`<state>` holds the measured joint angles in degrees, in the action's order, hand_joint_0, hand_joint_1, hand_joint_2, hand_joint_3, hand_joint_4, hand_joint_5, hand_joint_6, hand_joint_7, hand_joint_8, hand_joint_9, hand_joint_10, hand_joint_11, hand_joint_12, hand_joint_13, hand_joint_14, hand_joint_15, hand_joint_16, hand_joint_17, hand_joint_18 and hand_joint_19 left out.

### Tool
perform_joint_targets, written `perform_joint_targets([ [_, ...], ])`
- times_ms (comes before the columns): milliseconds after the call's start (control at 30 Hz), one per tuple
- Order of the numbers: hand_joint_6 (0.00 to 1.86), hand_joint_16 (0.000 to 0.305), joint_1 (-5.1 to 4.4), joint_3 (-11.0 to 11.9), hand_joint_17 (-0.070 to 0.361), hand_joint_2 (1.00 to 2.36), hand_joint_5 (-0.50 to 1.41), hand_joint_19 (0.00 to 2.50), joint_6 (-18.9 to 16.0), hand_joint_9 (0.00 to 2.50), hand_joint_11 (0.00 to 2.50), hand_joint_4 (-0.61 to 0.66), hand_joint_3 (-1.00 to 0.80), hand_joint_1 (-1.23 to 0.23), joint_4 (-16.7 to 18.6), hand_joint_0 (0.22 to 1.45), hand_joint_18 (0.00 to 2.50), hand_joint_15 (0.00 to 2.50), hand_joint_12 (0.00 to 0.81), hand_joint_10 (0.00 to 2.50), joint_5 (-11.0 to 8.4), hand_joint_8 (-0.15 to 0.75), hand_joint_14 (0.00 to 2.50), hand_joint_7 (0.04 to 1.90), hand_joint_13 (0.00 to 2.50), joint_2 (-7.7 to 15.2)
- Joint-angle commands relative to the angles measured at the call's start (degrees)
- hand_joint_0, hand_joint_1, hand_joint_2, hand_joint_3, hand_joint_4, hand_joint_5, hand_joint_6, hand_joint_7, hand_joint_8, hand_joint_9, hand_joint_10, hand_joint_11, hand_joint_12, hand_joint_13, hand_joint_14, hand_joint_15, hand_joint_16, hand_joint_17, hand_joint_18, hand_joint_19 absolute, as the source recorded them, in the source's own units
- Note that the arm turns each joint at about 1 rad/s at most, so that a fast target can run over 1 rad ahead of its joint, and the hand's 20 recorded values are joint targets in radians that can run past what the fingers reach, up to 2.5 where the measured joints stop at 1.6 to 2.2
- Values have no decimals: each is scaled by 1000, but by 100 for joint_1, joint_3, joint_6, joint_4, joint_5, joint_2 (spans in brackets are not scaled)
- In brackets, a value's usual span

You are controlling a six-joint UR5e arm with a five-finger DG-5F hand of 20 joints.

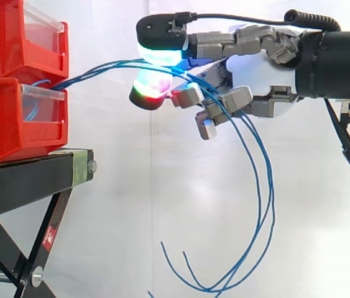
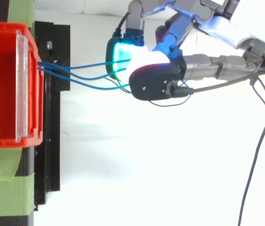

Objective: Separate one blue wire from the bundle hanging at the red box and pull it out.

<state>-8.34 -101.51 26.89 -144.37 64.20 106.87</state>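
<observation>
A few blue wires (image 1: 100,67) leave the front of the lower red bin (image 1: 4,121) and run right to my hand (image 1: 268,74). There they pass between a cyan-white glowing pad (image 1: 160,54) above and a red-green pad (image 1: 150,88) below, which close on them. The other fingers curl under the palm. Past the hand the wires droop in long loops, their free ends (image 1: 190,279) hanging low. From above, three wire strands (image 2: 76,75) fan out from the bin's clear front (image 2: 21,89) into the hand (image 2: 156,84).
A second red bin (image 1: 13,37) sits on top of the lower one. Both stand on a black stand (image 1: 32,180) with crossed legs. Green tape (image 2: 5,193) marks the stand's top. A white curtain hangs behind.
</observation>
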Motion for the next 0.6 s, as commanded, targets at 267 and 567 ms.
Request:
perform_joint_targets([
  [267, 774, 53, -1, 0, 119, 1028, -178, 1126, 0, 960, 1222, 116, -118, -863, 14, 577, 853, 1583, 336, 22, -21, 328, 632, 1234, 1244, 0],
  [567, 785, 54, -1, 0, 122, 1017, -200, 1117, 0, 903, 1201, 138, -314, -883, -4, 570, 816, 1558, 342, 22, -13, 337, 625, 1192, 1213, 0],
])
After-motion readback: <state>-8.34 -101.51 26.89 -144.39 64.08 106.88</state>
